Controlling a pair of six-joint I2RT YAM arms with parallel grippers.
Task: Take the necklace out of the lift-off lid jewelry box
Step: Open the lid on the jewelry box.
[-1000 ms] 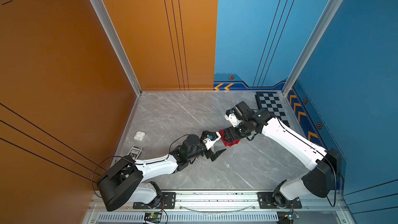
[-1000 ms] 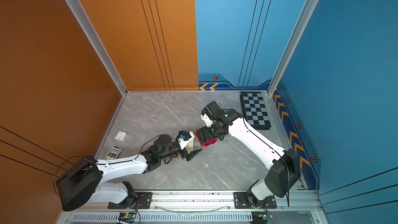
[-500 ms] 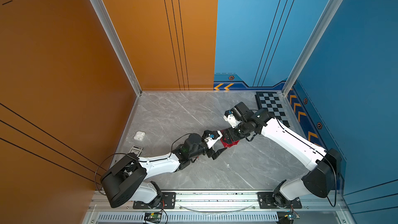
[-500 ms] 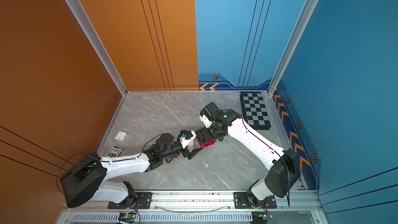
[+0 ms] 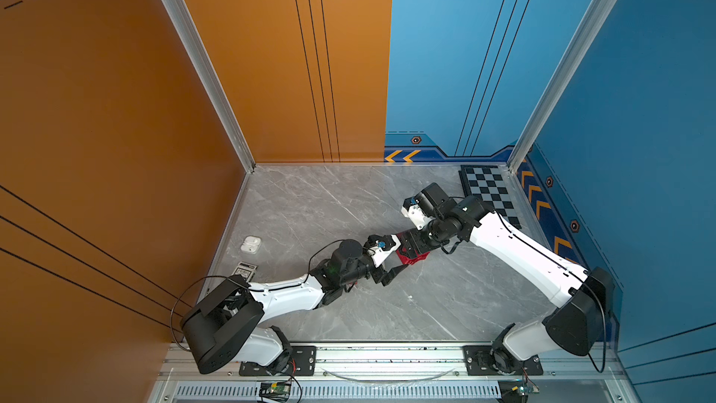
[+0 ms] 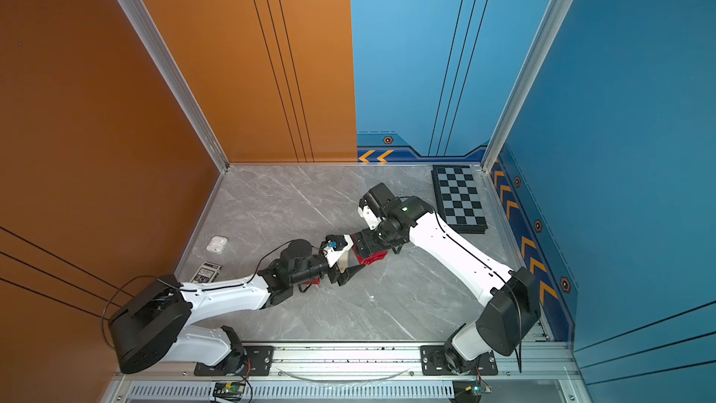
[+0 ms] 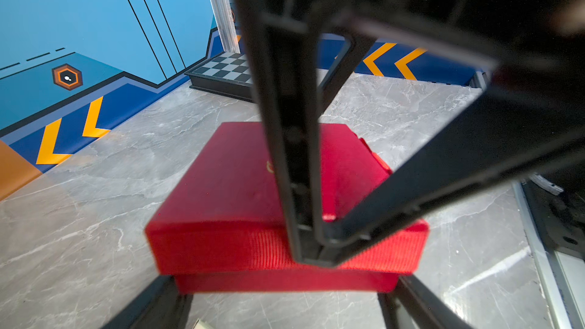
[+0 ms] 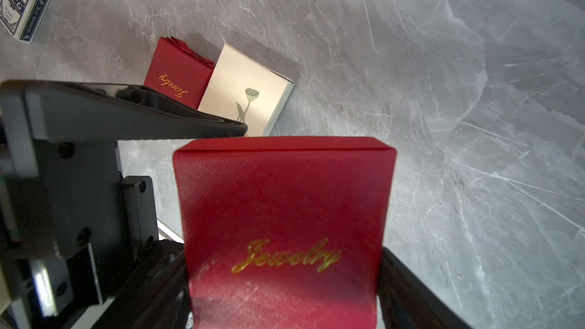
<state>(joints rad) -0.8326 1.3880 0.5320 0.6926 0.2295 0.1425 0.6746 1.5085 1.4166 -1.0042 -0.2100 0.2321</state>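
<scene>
Left gripper (image 5: 393,265) is staying still at the box (image 5: 414,259), its jaws drawing narrower, while the right gripper (image 5: 411,250) is keeping its place over the box in the middle of the surface (image 5: 310,203). Both top views are showing only a red sliver of it. The left wrist view is showing more: the lid (image 7: 234,178) is sitting on the base (image 7: 285,284), overhanging it, and the left fingers (image 7: 152,307) are standing spread at either side of the base; whether they are pressing it I cannot tell. The right wrist view is showing the right gripper clasping the lid by two opposite sides, gold "Jewelry" lettering facing up. It is also showing a red pouch (image 8: 179,74) and a cream booklet (image 8: 250,90) lying side by side just beyond the box, mostly covered by the left arm in the top views. The lid is hiding the box's inside.
</scene>
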